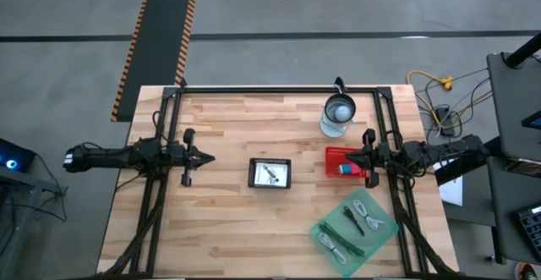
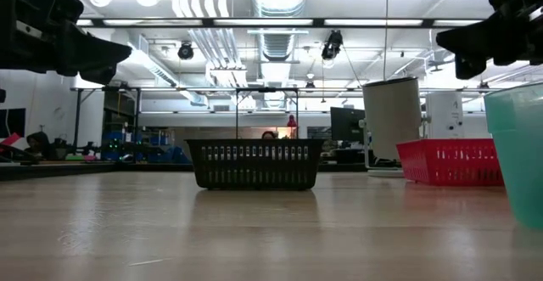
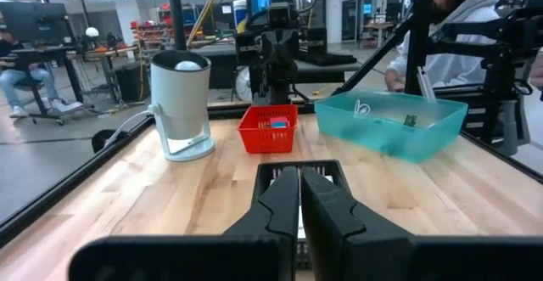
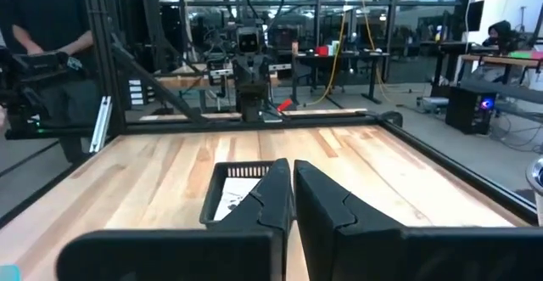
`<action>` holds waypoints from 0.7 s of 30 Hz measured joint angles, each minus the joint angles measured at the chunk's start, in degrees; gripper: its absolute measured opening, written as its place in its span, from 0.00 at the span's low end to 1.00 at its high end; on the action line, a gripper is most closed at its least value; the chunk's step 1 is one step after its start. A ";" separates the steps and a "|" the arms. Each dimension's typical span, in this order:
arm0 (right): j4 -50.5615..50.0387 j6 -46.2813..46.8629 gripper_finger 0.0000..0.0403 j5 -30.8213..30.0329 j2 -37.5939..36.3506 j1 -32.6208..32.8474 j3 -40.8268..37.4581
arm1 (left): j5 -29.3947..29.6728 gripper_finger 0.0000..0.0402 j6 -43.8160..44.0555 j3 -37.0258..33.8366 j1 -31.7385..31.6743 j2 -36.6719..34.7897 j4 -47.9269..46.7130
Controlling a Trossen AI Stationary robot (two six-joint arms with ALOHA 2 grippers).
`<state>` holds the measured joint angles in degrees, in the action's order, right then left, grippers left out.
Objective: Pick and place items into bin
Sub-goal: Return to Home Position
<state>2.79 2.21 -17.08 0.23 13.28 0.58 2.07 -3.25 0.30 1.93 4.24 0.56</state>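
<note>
1. Left gripper is hanging left of the black bin. Right gripper is hanging right of it, above the red basket. Both are pinched closed, carrying nothing.
2. White cards are lying inside the bin, and cables are sitting in the teal tray diagonally off to the bin's right.
3. For homing, I'd be keeping both arms high and backing straight away from the bin.
4. The print on the cards is too small to read, and no brands are showing.
</note>
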 joint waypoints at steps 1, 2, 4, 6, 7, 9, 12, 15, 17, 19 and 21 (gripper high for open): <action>0.02 -0.06 0.02 -0.03 0.06 0.00 0.00 | -0.05 0.00 0.00 0.00 0.00 0.02 0.00; 0.04 0.06 0.02 -0.02 0.17 0.00 0.00 | -0.03 0.00 0.00 0.00 0.00 -0.05 0.00; 0.03 0.48 0.02 -0.01 0.13 0.00 0.00 | -0.03 0.00 -0.02 0.00 0.00 0.20 0.03; 0.12 0.50 0.02 -0.02 0.08 0.00 0.00 | -0.07 0.00 -0.03 0.00 0.00 0.57 0.02; 0.09 0.48 0.02 -0.02 0.00 0.00 -0.01 | -0.06 0.00 -0.04 0.00 0.00 0.69 0.03; 0.09 0.00 0.02 0.01 -0.11 0.00 -0.02 | -0.07 0.00 -0.04 0.00 -0.02 1.28 0.04; 0.07 -0.89 0.02 0.03 -0.08 0.00 -0.02 | -0.07 0.00 -0.04 0.00 -0.02 2.02 0.09; 0.11 -0.84 0.02 0.11 0.45 0.00 -0.02 | -0.08 0.00 -0.04 0.00 -0.02 3.02 0.30; 0.07 -0.86 0.02 0.15 0.88 0.00 -0.02 | -0.07 0.00 -0.07 0.00 -0.02 3.52 0.70; 0.11 -0.88 0.02 0.17 1.39 0.00 -0.02 | -0.07 0.00 -0.07 0.00 -0.07 4.12 0.91; 0.08 -0.75 0.02 0.24 1.88 0.00 -0.02 | -0.03 0.00 -0.07 0.00 -0.07 4.52 1.33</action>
<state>2.87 1.46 -16.84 2.11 13.28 0.56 2.04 -3.31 0.30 1.87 8.76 1.88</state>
